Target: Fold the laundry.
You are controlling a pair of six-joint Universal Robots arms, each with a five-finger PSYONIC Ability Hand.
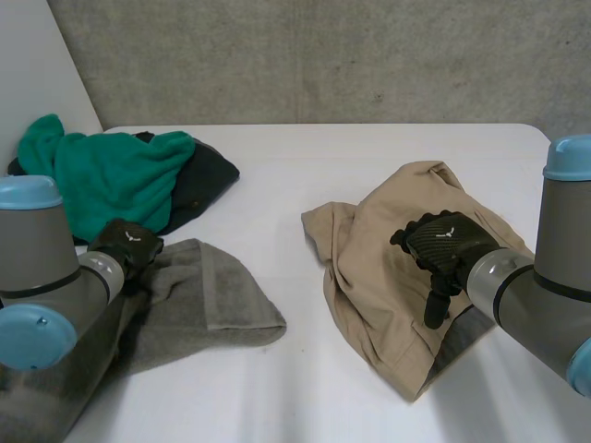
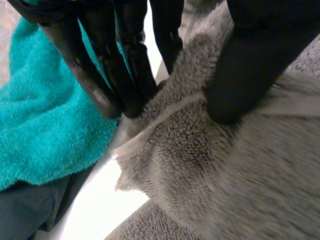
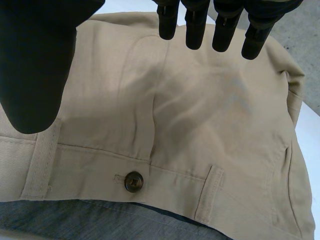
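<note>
A grey towel (image 1: 208, 295) lies crumpled at the front left of the white table (image 1: 305, 175). My left hand (image 1: 126, 244) is at its back edge. In the left wrist view that hand (image 2: 102, 65) pinches a raised fold of the grey towel (image 2: 210, 170), by its hem, between fingers and thumb. Tan trousers (image 1: 379, 249) lie bunched at the right. My right hand (image 1: 445, 242) is over their middle. In the right wrist view its fingers (image 3: 195, 25) are straight and spread just above the tan trousers (image 3: 200, 115), and it holds nothing.
A teal towel (image 1: 106, 175) lies heaped on a dark garment (image 1: 211, 175) at the back left, right beside my left hand. The teal towel (image 2: 45, 130) lies close to the grey one. A grey-blue cloth (image 3: 90, 220) peeks from under the trousers' waistband, near a brown button (image 3: 133, 181).
</note>
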